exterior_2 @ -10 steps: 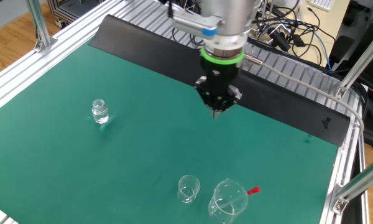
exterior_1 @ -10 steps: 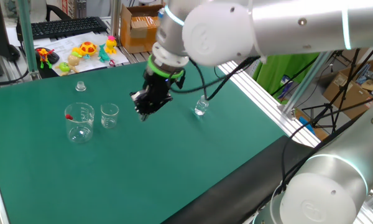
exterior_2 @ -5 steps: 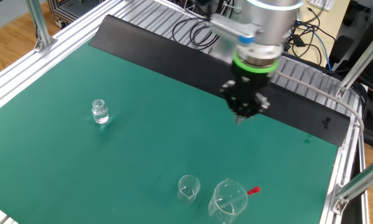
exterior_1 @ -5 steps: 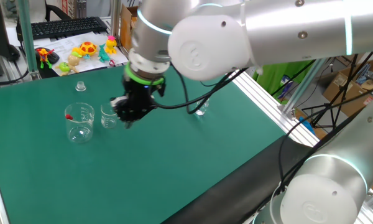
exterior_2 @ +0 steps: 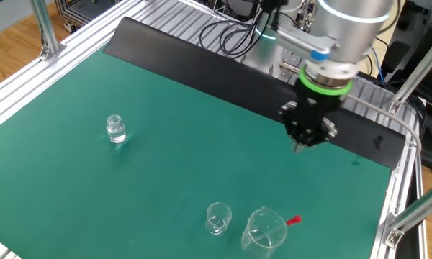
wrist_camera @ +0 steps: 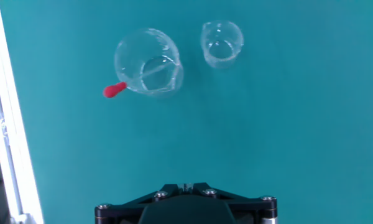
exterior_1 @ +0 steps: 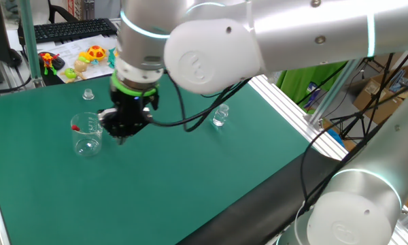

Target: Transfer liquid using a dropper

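The dropper rests inside the large glass beaker (wrist_camera: 148, 62), its red bulb (wrist_camera: 115, 90) sticking out over the rim and its clear stem slanting down into the glass. The bulb (exterior_2: 294, 220) also shows beside that beaker (exterior_2: 265, 232). A small beaker (exterior_2: 218, 218) stands next to the large one, seen too as the small beaker (wrist_camera: 222, 43) from the hand. My gripper (exterior_2: 300, 146) hangs shut and empty above the green mat, apart from the glassware. In one fixed view the gripper (exterior_1: 122, 134) stands right of the large beaker (exterior_1: 87, 133) and covers the small one.
A small clear glass bottle (exterior_1: 219, 116) stands alone on the mat, also the bottle (exterior_2: 115, 129). A tiny clear cap (exterior_1: 88, 94) sits behind the beakers. Aluminium rails (exterior_2: 29, 79) and a black strip (exterior_2: 201, 61) border the mat. A keyboard (exterior_1: 71, 28) and toys (exterior_1: 95, 54) lie beyond.
The arm has swept across the mat, further away from the bottle, with the gripper staying shut. The glassware and dropper have not moved.
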You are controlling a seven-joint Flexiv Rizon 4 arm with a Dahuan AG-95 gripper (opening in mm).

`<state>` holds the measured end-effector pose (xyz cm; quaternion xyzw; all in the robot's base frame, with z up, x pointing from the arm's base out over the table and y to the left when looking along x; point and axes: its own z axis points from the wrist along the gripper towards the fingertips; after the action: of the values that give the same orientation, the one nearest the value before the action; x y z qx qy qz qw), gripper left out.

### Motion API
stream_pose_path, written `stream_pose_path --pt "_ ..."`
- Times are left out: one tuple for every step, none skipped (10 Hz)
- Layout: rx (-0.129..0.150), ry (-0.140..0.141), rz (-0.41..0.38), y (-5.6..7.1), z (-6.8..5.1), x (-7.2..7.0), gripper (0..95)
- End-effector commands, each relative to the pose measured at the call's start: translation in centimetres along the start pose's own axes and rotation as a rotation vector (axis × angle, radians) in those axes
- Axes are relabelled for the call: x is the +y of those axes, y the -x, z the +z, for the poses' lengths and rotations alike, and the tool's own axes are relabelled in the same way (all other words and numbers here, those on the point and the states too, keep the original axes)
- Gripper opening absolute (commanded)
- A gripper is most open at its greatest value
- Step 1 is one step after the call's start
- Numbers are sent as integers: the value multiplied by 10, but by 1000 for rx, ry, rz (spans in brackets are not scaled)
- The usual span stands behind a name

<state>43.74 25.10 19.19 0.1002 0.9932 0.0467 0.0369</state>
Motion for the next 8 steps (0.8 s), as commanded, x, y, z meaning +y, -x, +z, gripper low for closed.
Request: stream_pose_path --pt "0 0 1 11 5 7 0" --pt "-1 0 -2 15 6 9 0" --pt "-1 -1 -3 17 7 12 0" --pt "0 1 0 20 9 16 0" --pt "1 0 4 22 10 21 0" --pt "1 -1 5 23 11 22 0" --pt "1 -2 5 25 12 26 0" --pt "4 -3 -7 24 12 28 0"
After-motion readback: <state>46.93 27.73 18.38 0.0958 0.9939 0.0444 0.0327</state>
